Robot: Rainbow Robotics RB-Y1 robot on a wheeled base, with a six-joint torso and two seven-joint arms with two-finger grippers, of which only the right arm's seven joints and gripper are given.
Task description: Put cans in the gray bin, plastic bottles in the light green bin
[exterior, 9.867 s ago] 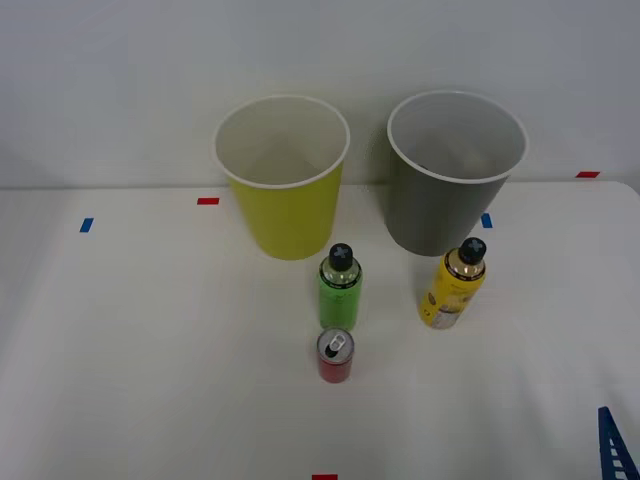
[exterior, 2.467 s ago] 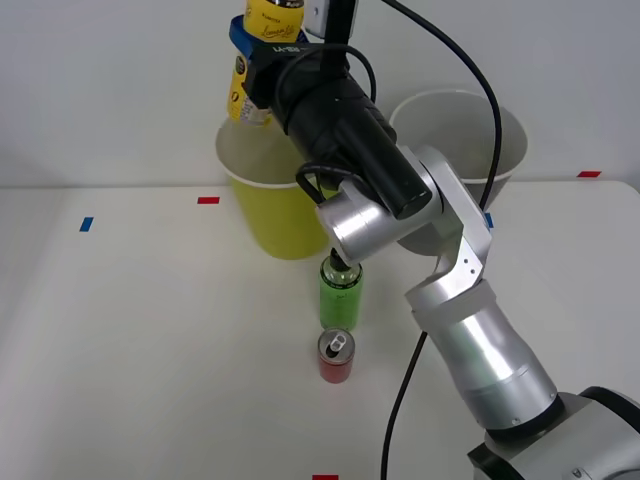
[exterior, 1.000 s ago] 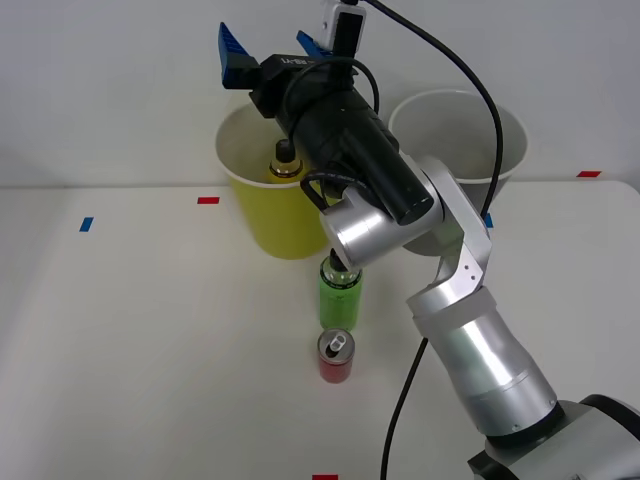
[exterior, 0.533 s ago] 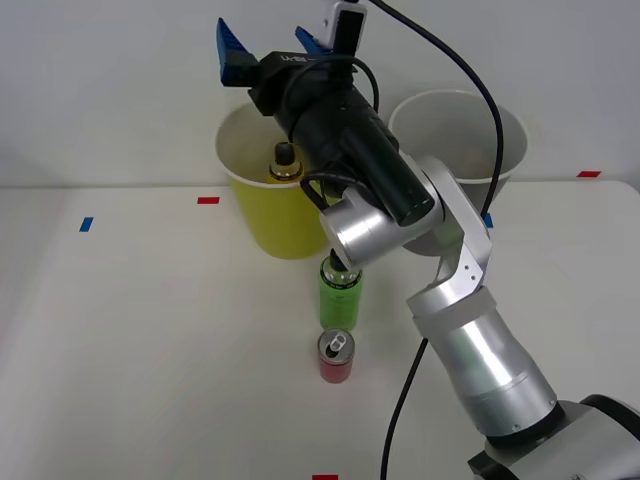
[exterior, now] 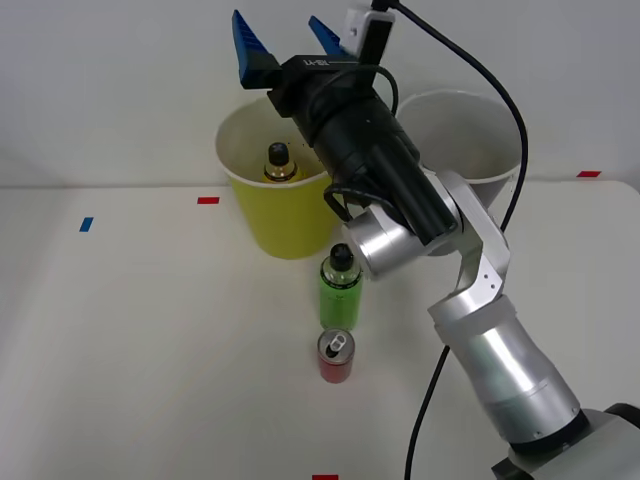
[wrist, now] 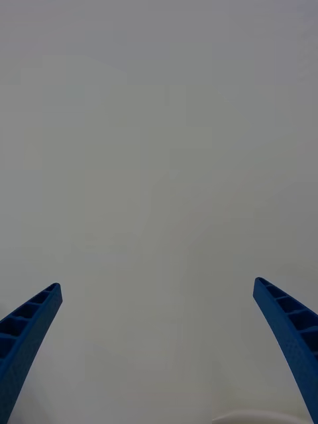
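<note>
Right gripper (exterior: 288,40): raised high above the table, blue ribbed fingers (exterior: 246,40) spread wide apart, nothing between them. In the wrist view the two fingers (wrist: 26,331) stand at opposite corners against a plain pale wall.

Light green bin (exterior: 285,215): directly below the gripper, upright on the white table (exterior: 130,340), white rim and white inside.

Yellow-labelled bottle (exterior: 279,165): inside the light green bin, below the gripper's fingertips and well apart from them; black cap and gold shoulder show above the bin's inner wall, the rest hidden by the bin.

Gray bin (exterior: 490,150): beside the light green bin, on the arm's side of the gripper; partly covered by the black forearm, its white rim and white inside showing.

Green-labelled bottle (exterior: 339,288): upright on the table, below and nearer the robot than the gripper, just in front of the light green bin and under the arm's silver joint; black cap on.

Red can (exterior: 335,356): upright on the table, just beside the green-labelled bottle on its near side, silver top and pull tab facing up; the farthest of the loose items from the gripper.
</note>
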